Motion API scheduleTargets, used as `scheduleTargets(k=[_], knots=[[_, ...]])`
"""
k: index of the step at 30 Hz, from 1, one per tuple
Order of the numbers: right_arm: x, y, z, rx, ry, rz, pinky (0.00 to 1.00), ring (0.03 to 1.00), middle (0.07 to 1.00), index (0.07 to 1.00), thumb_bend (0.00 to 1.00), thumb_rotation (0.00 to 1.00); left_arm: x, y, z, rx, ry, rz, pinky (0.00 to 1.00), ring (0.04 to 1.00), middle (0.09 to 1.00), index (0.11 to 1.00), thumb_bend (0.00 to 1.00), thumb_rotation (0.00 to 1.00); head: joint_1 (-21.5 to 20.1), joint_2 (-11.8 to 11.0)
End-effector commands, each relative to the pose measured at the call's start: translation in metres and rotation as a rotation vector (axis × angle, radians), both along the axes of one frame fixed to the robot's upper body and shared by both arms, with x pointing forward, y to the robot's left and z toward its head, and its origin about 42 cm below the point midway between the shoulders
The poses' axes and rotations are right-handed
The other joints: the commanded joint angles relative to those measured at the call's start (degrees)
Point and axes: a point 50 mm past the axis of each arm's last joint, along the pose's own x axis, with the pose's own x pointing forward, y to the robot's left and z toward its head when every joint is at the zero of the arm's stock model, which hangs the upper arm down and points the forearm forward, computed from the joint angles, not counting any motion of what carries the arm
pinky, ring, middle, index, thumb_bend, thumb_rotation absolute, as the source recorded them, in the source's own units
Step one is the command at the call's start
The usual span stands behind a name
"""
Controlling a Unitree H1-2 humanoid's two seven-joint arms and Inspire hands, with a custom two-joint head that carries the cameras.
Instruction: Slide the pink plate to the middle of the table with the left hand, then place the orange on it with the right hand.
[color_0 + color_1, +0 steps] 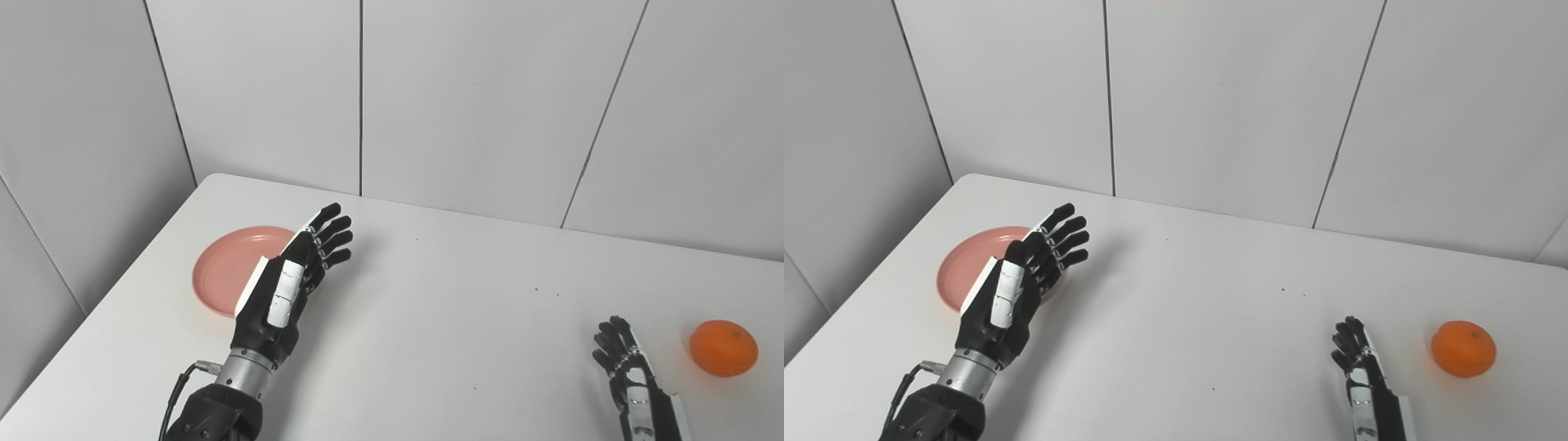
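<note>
The left hand is hovering with fingers spread, empty, over the right rim of the plate, which is lying well left of the table's middle. The slide looks not yet begun; next, fingers must press the rim and push rightward. The right hand is waiting, loosely spread and empty, just left of the orange.

I look down from two head cameras side by side, facing the white table and the panelled wall behind it, from fairly near. Both views share only part of the tabletop; the right eye sits slightly rightward, shifting the table left.
</note>
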Motion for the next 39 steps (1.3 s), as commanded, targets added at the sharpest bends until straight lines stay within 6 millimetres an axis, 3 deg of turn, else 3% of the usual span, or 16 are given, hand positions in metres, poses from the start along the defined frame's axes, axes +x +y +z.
scheduleTargets(k=[1,9,28,34,39], knots=[[-0.019,0.009,-0.043,0.036,0.139,-0.009,0.91,0.928,0.915,0.919,0.83,1.00,0.010,0.007,0.021,-0.004,-0.062,0.002,0.87,0.907,0.906,0.890,1.00,0.95,-0.1,0.0],[-0.018,0.010,-0.043,0.021,0.146,-0.008,0.89,0.923,0.912,0.916,0.85,1.00,0.044,0.059,0.028,0.054,-0.126,0.015,0.84,0.891,0.884,0.891,0.99,0.94,-0.3,0.0],[-0.018,0.012,-0.044,0.020,0.144,0.005,0.87,0.891,0.895,0.904,0.81,1.00,0.096,0.123,0.055,0.170,-0.175,0.045,0.71,0.838,0.880,0.912,0.96,0.95,-0.5,0.2],[-0.019,0.011,-0.044,0.023,0.145,0.009,0.86,0.885,0.893,0.901,0.81,1.00,0.103,0.139,0.059,0.165,-0.137,0.112,0.75,0.851,0.877,0.899,0.96,0.92,-0.5,0.2],[-0.019,0.011,-0.044,0.023,0.142,0.009,0.86,0.879,0.891,0.904,0.80,1.00,0.110,0.164,0.060,0.170,-0.119,0.163,0.78,0.874,0.879,0.932,0.95,0.92,-0.6,0.4]])
